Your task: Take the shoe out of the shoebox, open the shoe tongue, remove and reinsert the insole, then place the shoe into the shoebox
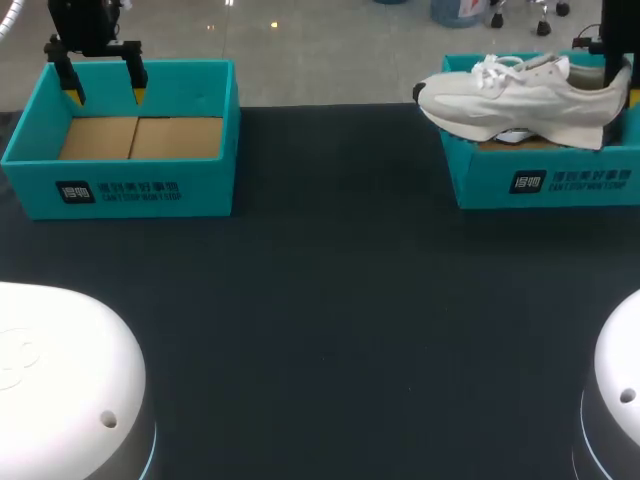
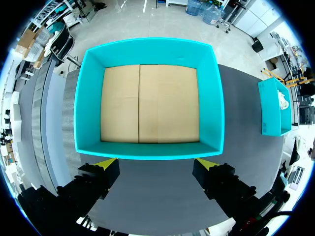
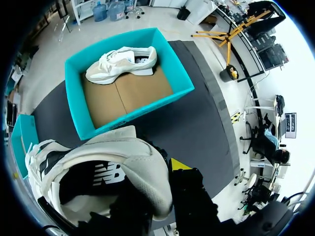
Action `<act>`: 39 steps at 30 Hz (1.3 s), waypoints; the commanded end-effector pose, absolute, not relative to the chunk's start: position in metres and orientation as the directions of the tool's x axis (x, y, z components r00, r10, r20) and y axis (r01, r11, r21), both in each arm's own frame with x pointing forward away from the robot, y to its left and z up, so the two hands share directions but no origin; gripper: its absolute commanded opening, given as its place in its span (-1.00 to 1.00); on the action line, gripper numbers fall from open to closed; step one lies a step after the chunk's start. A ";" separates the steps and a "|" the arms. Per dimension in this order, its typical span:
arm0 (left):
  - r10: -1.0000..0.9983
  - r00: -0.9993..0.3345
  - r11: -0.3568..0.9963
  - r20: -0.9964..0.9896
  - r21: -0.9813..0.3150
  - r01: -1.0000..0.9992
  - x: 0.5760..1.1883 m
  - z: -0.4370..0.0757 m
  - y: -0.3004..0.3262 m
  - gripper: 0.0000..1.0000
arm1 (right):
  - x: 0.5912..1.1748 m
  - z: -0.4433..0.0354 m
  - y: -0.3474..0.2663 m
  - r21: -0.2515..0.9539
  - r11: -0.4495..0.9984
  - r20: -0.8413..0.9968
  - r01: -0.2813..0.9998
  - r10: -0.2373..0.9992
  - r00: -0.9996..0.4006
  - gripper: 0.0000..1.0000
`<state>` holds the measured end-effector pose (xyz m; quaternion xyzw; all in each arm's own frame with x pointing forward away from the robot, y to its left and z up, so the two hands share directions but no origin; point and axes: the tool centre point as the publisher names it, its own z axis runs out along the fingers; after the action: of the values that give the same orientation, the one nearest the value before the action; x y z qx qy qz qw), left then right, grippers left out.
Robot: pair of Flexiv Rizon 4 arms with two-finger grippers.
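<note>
A white sneaker hangs toe-left over the right teal shoebox, lifted clear of its rim. My right gripper is shut on the shoe's heel collar. In the right wrist view the held sneaker fills the area beside one yellow fingertip, and the other finger is hidden inside the shoe. Below it, a second white sneaker lies in the same shoebox. My left gripper stands open above the far wall of the left teal shoebox, nothing between its fingers.
The left shoebox shows only its bare cardboard floor. Dark table mat stretches between and in front of both boxes. Two white robot bases sit at the near corners.
</note>
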<state>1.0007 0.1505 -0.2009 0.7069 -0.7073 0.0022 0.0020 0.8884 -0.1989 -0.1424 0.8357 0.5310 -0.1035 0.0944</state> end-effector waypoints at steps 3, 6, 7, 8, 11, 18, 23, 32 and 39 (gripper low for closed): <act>-1.000 0.000 0.000 0.003 0.000 -1.000 1.000 -0.201 0.150 1.00 | 0.850 -0.146 -0.162 0.112 -0.364 -0.298 0.925 0.875 0.380 -1.00; -1.000 0.000 0.000 0.003 0.000 -1.000 1.000 -0.201 0.150 1.00 | 0.834 -0.154 -0.140 0.102 -0.330 -0.318 0.938 0.883 0.345 -1.00; -1.000 0.000 0.000 0.003 0.000 -1.000 1.000 -0.201 0.150 1.00 | 0.828 -0.157 -0.134 0.095 -0.318 -0.326 0.943 0.885 0.332 -1.00; -1.000 0.000 0.000 0.003 0.000 -1.000 1.000 -0.201 0.150 1.00 | 0.825 -0.159 -0.129 0.097 -0.311 -0.337 0.945 0.884 0.325 -1.00; -1.000 0.000 0.000 0.003 0.000 -1.000 1.000 -0.201 0.150 1.00 | 0.806 -0.171 -0.109 0.080 -0.308 -0.342 0.948 0.885 0.316 -1.00; -1.000 0.000 0.000 0.003 0.000 -1.000 1.000 -0.201 0.150 1.00 | 0.770 -0.197 -0.075 0.055 -0.305 -0.343 0.951 0.889 0.305 -1.00; -1.000 0.000 0.000 0.003 0.000 -1.000 1.000 -0.201 0.150 1.00 | 0.750 -0.209 -0.052 0.018 -0.291 -0.342 0.957 0.897 0.279 -1.00; -1.000 0.000 0.000 0.003 0.000 -1.000 1.000 -0.201 0.150 1.00 | 0.722 -0.224 -0.017 -0.026 -0.281 -0.328 0.959 0.909 0.257 -1.00; -1.000 0.000 0.000 0.003 0.000 -1.000 1.000 -0.201 0.150 1.00 | 0.711 -0.227 0.008 -0.045 -0.248 -0.320 0.968 0.921 0.221 -1.00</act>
<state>1.0007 0.1504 -0.2009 0.7069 -0.7073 0.0021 0.0019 0.7111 -0.0050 -0.2267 0.7792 0.6071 -0.1364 0.0758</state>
